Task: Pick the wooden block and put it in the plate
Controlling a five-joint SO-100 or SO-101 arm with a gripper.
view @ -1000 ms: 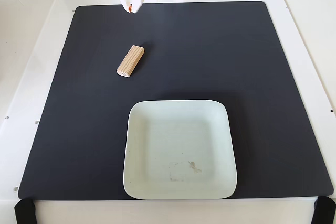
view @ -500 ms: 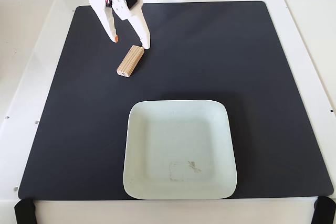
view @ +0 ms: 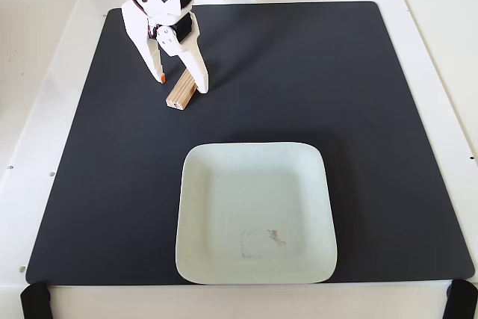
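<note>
The gripper (view: 181, 84) has advanced from the top edge of the mat (view: 373, 110) down to the wooden block (view: 180, 94) within the last second. One second ago it hung at the mat's far border, fingers close together. Half a second ago the fingers were already apart and just above the block's upper end. Now the fingers (view: 199, 80) stand spread, one on each side of the block: the left fingertip with its orange pad just beside the upper left of the block, the right finger overlapping its upper right edge in the fixed view. No pinch is visible yet. The block has not shifted; it lies flat on the mat at the same diagonal, upper left of the plate (view: 196, 259).

Judgement: the approach phase is nearly complete, and the closing of the fingers is the step in hand. Whether the fingertips are low enough to clamp the block cannot be told from this view.

Clearances: the plate lies well apart from the block, toward the near edge of the mat, and is empty. The mat between block and plate is bare, so the carry path is unobstructed. The raised rim of the plate is the only edge to clear. The block sits well inside the mat's left border and that of the white worktop (view: 45, 72)
</note>
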